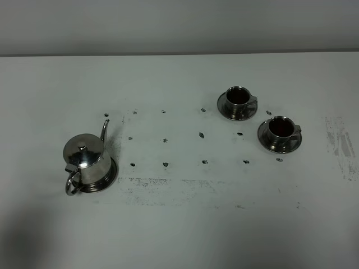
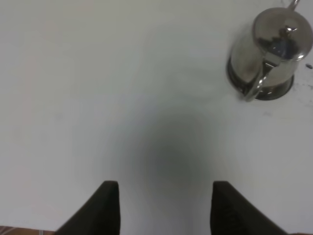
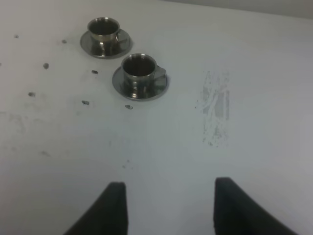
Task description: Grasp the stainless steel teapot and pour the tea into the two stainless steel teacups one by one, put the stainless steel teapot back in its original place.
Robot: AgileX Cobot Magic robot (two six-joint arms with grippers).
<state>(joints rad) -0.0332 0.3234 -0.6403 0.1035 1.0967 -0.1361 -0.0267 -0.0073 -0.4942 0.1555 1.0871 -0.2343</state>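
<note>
Dark left gripper [image 2: 164, 208] jaws stand apart over bare table [image 2: 98, 98]; right gripper [image 3: 168, 208] likewise looks apart. Teapot [image 1: 87, 162] sits left, well apart from both cups [image 1: 238, 102] [image 1: 280, 133]. Polished steel is probably slippery and rigid; grip the loop handle [image 1: 71, 184].

Between the teapot [image 1: 88, 162] on my left and the two cups [image 1: 261, 117] on my right lies bare table [image 1: 185, 224], wide enough to pass; the near side is open too, while the cups sit close together, leaving little room between them
</note>
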